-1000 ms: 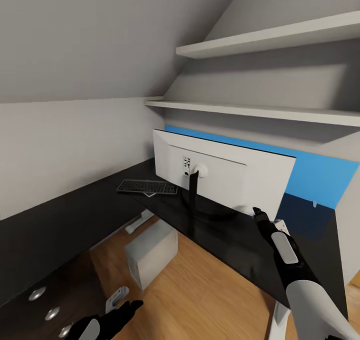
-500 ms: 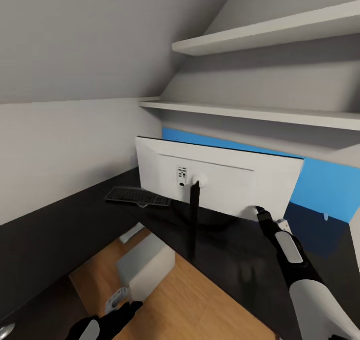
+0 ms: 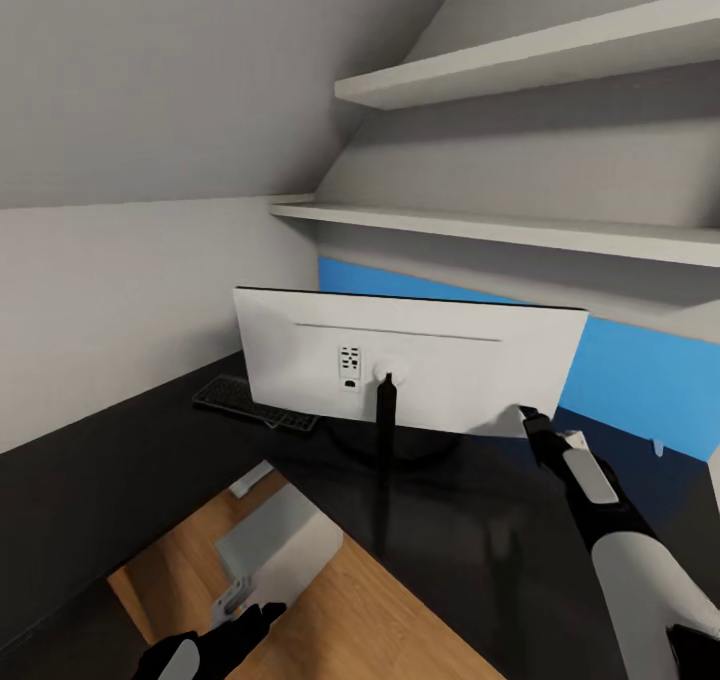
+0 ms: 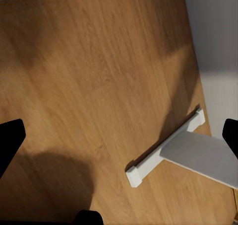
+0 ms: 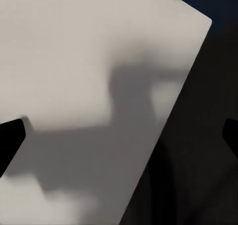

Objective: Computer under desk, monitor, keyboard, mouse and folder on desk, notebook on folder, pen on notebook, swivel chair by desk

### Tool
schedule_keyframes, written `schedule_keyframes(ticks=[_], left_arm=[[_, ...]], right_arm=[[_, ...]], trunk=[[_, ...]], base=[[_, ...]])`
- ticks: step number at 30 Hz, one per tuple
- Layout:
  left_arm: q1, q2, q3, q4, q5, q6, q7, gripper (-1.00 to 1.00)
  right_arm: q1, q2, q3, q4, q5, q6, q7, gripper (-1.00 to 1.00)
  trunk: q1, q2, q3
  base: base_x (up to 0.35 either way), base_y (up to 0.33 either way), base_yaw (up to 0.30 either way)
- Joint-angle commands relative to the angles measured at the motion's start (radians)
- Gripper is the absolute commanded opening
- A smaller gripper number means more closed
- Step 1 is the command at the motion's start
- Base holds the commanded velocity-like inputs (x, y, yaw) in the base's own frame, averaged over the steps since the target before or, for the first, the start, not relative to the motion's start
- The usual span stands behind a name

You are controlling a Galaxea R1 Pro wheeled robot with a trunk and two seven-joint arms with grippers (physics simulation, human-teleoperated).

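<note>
Head view: monitor [image 3: 420,360] upright on the dark surface [image 3: 480,530], white back toward the camera, black stand at centre. Keyboard [image 3: 250,402] flat on the surface beyond the monitor's left edge, partly hidden by it. Right hand [image 3: 530,422] at the monitor's lower right corner, touching or just short of it; spread of the fingers not readable here. Left hand [image 3: 245,625] low over the wood floor [image 3: 390,620]. White computer [image 3: 275,545] on the floor under the surface. Two shelves [image 3: 520,225] on the wall above a blue panel [image 3: 640,380].

Left wrist view: fingertips [image 4: 11,143] at opposite edges, wide apart, nothing between them. Below, wood floor and a white foot [image 4: 166,148] of a grey upright.

Right wrist view: fingertips [image 5: 10,140] at opposite edges, spread wide, gripping nothing. Monitor back close ahead, its corner against the dark surface.
</note>
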State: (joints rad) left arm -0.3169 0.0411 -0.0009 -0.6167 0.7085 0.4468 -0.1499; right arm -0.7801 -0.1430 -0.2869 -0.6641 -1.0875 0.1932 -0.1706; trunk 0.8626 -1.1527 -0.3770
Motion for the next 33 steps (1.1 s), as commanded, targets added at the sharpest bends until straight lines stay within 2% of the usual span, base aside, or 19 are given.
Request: schedule_keyframes(ticks=[1, 5, 8, 9, 11, 13, 20, 28, 33], left_arm=[[0.000, 0.001, 0.000, -0.001, 0.006, 0.007, -0.003, 1.00], [0.028, 0.006, 0.003, -0.005, 0.005, 0.024, -0.008, 1.00], [0.064, 0.043, 0.006, -0.011, 0.009, 0.048, -0.010, 1.00], [0.082, 0.070, 0.007, -0.009, 0.013, 0.055, -0.013, 1.00], [0.115, 0.101, 0.008, -0.007, 0.019, 0.056, -0.016, 1.00], [0.131, 0.110, 0.009, -0.006, 0.019, 0.054, -0.016, 1.00], [0.159, 0.117, 0.006, -0.001, 0.019, -0.023, -0.014, 1.00], [0.163, 0.110, 0.004, 0.003, 0.019, -0.046, -0.013, 1.00], [0.163, 0.106, 0.004, 0.004, 0.019, -0.056, -0.007, 1.00]], right_arm=[[-0.007, 0.000, -0.001, 0.008, -0.007, 0.007, -0.005, 1.00], [-0.014, -0.001, 0.000, 0.020, -0.006, 0.009, -0.004, 1.00], [-0.017, -0.002, 0.001, 0.023, -0.005, 0.011, -0.003, 1.00], [-0.018, -0.002, 0.001, 0.023, -0.005, 0.012, -0.003, 1.00], [-0.018, -0.002, 0.001, 0.024, -0.005, 0.012, -0.003, 1.00], [-0.019, -0.001, 0.001, 0.024, -0.005, 0.012, -0.003, 1.00], [-0.019, -0.003, 0.002, 0.022, -0.004, 0.012, -0.003, 1.00], [-0.020, -0.003, 0.002, 0.021, -0.005, 0.012, -0.003, 1.00], [-0.022, -0.003, 0.002, 0.021, -0.004, 0.031, -0.002, 1.00]], trunk=[[0.000, -0.001, -0.001], [0.000, -0.001, -0.001], [0.000, -0.001, -0.001], [0.000, -0.001, -0.001], [0.000, -0.001, -0.001], [0.000, -0.001, -0.001], [0.000, -0.001, -0.001], [0.000, -0.001, -0.001], [0.000, -0.001, -0.001]], base=[[0.010, -0.006, 0.000], [0.005, -0.004, 0.000], [0.002, -0.001, 0.000], [0.000, 0.000, 0.000], [0.000, 0.000, 0.000], [0.000, 0.000, 0.000], [0.059, 0.000, 0.000], [0.277, 0.000, 0.000], [0.099, 0.000, 0.000]])
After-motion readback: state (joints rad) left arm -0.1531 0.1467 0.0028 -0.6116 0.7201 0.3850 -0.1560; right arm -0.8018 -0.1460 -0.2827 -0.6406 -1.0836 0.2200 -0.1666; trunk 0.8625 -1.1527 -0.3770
